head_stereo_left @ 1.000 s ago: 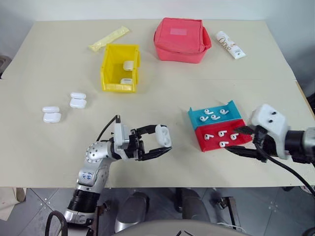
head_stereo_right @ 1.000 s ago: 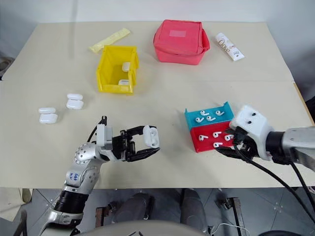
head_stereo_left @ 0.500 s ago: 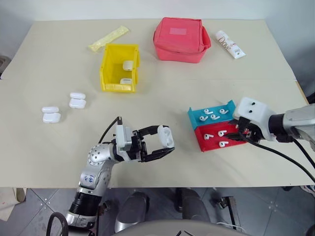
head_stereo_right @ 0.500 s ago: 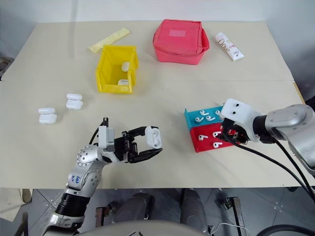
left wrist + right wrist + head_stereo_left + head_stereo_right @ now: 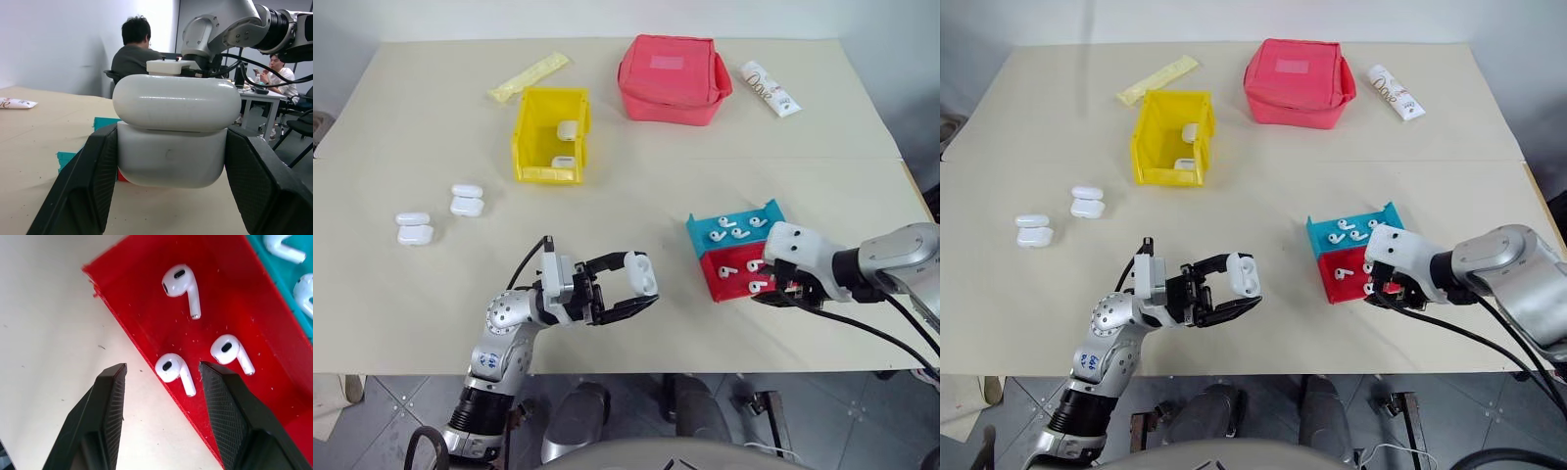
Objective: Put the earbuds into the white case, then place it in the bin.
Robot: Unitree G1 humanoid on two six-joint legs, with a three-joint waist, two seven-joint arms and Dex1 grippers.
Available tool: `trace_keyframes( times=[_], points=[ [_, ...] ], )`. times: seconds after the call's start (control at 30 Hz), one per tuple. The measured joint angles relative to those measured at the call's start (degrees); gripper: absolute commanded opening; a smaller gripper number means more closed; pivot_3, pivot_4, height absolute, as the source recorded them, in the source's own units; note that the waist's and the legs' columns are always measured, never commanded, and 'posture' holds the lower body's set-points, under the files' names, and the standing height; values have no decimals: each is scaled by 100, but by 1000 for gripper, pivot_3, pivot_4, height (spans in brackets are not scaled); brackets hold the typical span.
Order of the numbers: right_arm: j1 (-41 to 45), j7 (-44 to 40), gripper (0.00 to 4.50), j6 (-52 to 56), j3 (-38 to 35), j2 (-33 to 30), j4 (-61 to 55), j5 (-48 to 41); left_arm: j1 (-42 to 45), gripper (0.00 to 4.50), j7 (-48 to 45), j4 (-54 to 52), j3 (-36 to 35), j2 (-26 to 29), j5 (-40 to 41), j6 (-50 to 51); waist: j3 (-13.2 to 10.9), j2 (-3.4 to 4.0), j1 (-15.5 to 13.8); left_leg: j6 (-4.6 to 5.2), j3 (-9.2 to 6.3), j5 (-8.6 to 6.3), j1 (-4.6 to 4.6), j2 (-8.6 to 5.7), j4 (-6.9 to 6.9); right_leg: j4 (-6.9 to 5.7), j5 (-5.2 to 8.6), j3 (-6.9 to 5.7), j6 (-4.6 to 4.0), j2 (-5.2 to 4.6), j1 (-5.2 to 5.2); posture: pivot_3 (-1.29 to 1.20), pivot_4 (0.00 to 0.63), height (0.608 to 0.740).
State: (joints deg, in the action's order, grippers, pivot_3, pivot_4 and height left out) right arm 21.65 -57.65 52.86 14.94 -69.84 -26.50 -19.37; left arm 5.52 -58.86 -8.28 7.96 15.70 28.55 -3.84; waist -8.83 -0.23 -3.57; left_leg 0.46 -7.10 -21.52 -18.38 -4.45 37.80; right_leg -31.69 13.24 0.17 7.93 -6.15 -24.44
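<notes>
In the red tray (image 5: pixel 274 323) near the table's right front edge lie four earbuds (image 5: pixel 175 372), and the right gripper (image 5: pixel 161 374) hangs just over the one nearest the tray's front lip, its black fingers (image 5: pixel 110 401) parted and standing to either side of that bud without touching it. One finger is over the tray floor, the other over the bare table (image 5: pixel 656 215) just outside the lip. More earbuds lie in the blue tray (image 5: pixel 736 227) that adjoins the red one behind. Well to the left, the left gripper (image 5: pixel 631 289) is clamped on the white case (image 5: pixel 640 270), held clear of the table with its lid up and its mouth turned toward the trays. From the left wrist view the case sits squarely between the two pads (image 5: pixel 95 181).

By my reading, no earbud has yet gone into this case: the pick of the first one is only being lined up, so both buds, the closing of the lid and the drop into the bin are all left to do. The yellow bin (image 5: pixel 551 137) stands farther back on the left and already has two white cases inside. Two more cases (image 5: pixel 415 228) wait on the table at the far left. A red fabric pouch (image 5: pixel 674 78), a yellow packet (image 5: pixel 530 76) and a white tube (image 5: pixel 771 88) lie along the back, taking no part.
</notes>
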Motion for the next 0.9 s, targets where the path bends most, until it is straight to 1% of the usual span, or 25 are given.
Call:
trace_keyframes(
  times=[0.3, 0.9],
  points=[
    [2, 58, 2443, -16, 181, 300, 171, 281, -21, 2824, 54, -41, 6, -2, -46, 1, 0, 0, 14, 0, 0, 0, 0, 0, 0, 0, 0, 0, 0, 1, 0, 0, 150, 740],
    [63, -92, 2443, -179, 247, 487, 323, 642, -119, 2824, 209, -230, 6, 32, -65, 31, 4, -2, 44, -1, -1, 0, 2, 1, 0, -1, 0, 0, -1, 2, 1, 0, 150, 740]
  ],
)
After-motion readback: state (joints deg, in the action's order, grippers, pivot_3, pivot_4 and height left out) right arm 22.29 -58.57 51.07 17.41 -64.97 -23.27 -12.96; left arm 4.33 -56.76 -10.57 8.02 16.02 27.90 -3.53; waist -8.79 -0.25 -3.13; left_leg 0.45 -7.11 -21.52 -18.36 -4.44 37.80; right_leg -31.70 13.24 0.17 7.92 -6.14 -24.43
